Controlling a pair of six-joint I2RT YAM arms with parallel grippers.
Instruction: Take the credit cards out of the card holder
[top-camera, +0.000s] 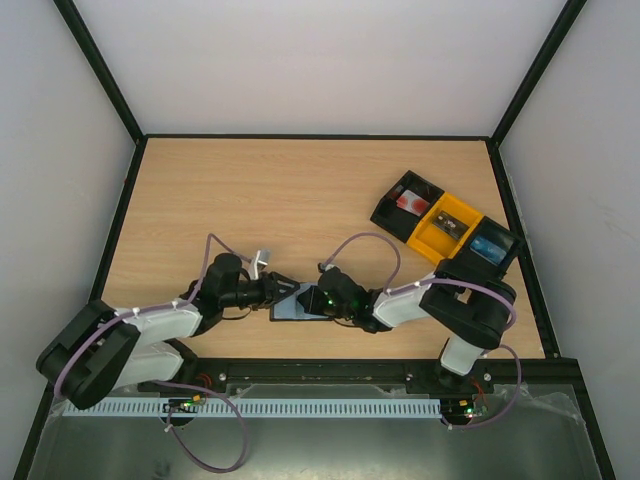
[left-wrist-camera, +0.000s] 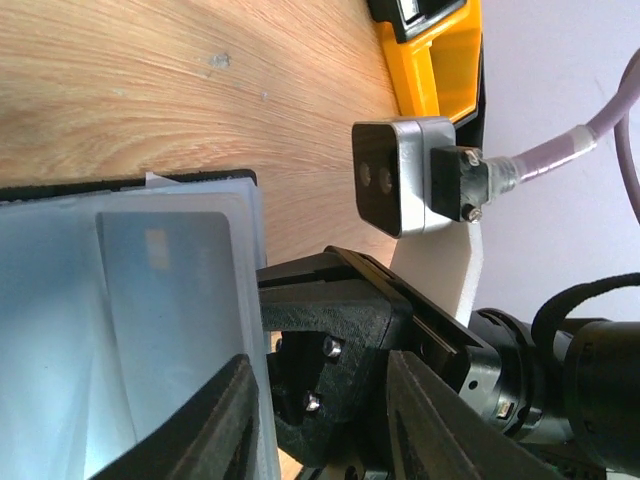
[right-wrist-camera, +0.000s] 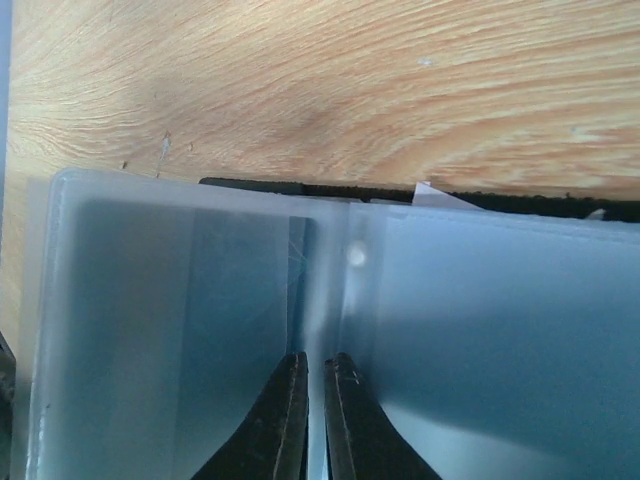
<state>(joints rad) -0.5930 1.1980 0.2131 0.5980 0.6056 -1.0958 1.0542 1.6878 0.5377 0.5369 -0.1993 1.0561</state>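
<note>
The card holder (top-camera: 297, 305) lies open on the table near the front edge, between my two grippers. In the left wrist view its pale blue-grey panels (left-wrist-camera: 60, 330) fill the left side, and a credit card (left-wrist-camera: 170, 300) sits inside a sleeve. My left gripper (left-wrist-camera: 320, 362) is open, with one finger (left-wrist-camera: 215, 430) over the panel and the other beside the holder's edge. In the right wrist view my right gripper (right-wrist-camera: 315, 358) is shut on a thin pale sheet at the holder's middle fold (right-wrist-camera: 325, 250). I cannot tell whether that sheet is a card or a sleeve.
A long black-and-yellow three-compartment tray (top-camera: 445, 225) stands at the back right, holding a red-and-white object (top-camera: 409, 201) and a bright blue object (top-camera: 487, 247). Its yellow part (left-wrist-camera: 440, 60) shows in the left wrist view. The right arm's wrist camera (left-wrist-camera: 400, 175) is close to my left gripper.
</note>
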